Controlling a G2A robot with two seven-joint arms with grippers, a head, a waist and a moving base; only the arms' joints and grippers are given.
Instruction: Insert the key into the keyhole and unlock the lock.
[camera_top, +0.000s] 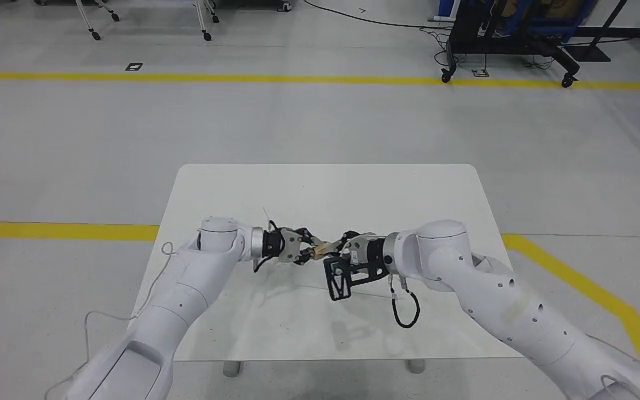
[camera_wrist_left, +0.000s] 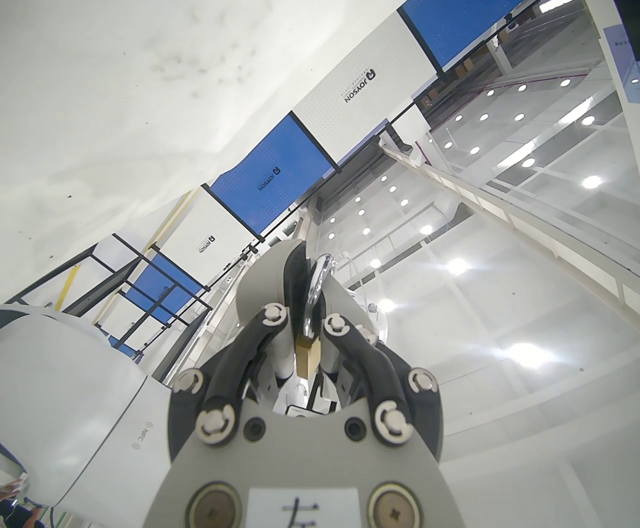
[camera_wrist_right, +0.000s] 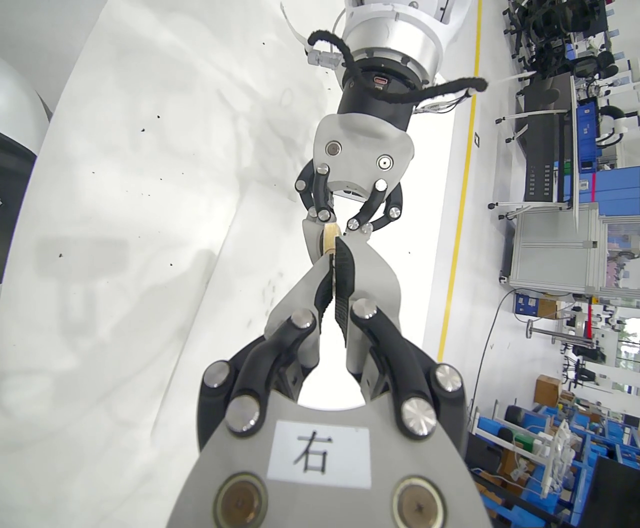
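Note:
Both arms meet nose to nose above the middle of the white table (camera_top: 420, 200). My left gripper (camera_top: 303, 246) is shut on the padlock (camera_top: 318, 247). In the left wrist view the lock's brass body (camera_wrist_left: 307, 357) and silver shackle (camera_wrist_left: 317, 287) sit clamped between the fingers. My right gripper (camera_wrist_right: 334, 260) is shut, its tips pressed against the brass end of the lock (camera_wrist_right: 329, 239). Its ribbed pads (camera_wrist_right: 344, 280) hide the key pinched between them. In the top view the right gripper (camera_top: 334, 250) sits just right of the lock.
A black cable loop (camera_top: 404, 308) hangs under the right wrist, near the table's front edge. The bare tabletop stretches to the back and to both sides. Trolleys and racks stand on the floor far behind the table.

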